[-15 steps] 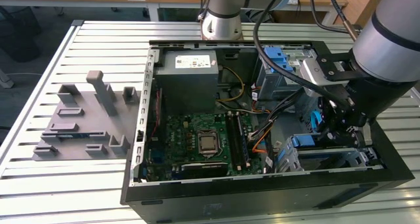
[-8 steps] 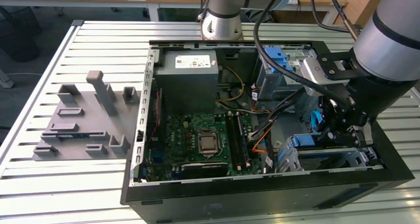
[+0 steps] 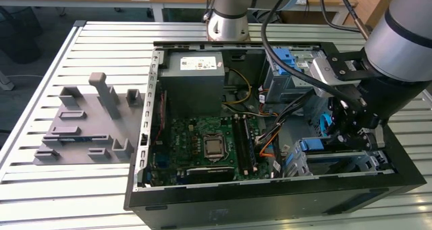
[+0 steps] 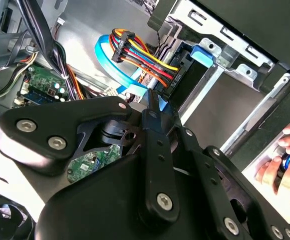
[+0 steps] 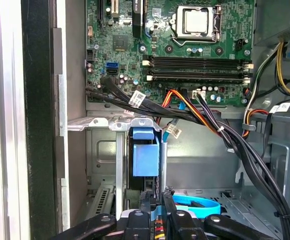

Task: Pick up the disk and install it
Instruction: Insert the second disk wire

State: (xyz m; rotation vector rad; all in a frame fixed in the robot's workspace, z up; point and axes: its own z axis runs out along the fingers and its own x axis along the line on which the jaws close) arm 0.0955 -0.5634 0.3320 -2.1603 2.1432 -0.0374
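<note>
Carefully: your gripper (image 5: 154, 197) is pinched narrow, clasping nothing I can see, just short of the disk (image 5: 145, 157), which stands in the drive cage (image 3: 341, 162) at the case's 4 o'clock; a crooked push could jam its blue rails or snag the cables (image 5: 184, 117)

Crowded around drive cage (image 5: 112, 150): black cable bundle (image 5: 184, 117) strung across just above, blue SATA cable (image 5: 197, 205) coiled beside. Open floor beyond, toward motherboard (image 3: 209, 144).
</note>
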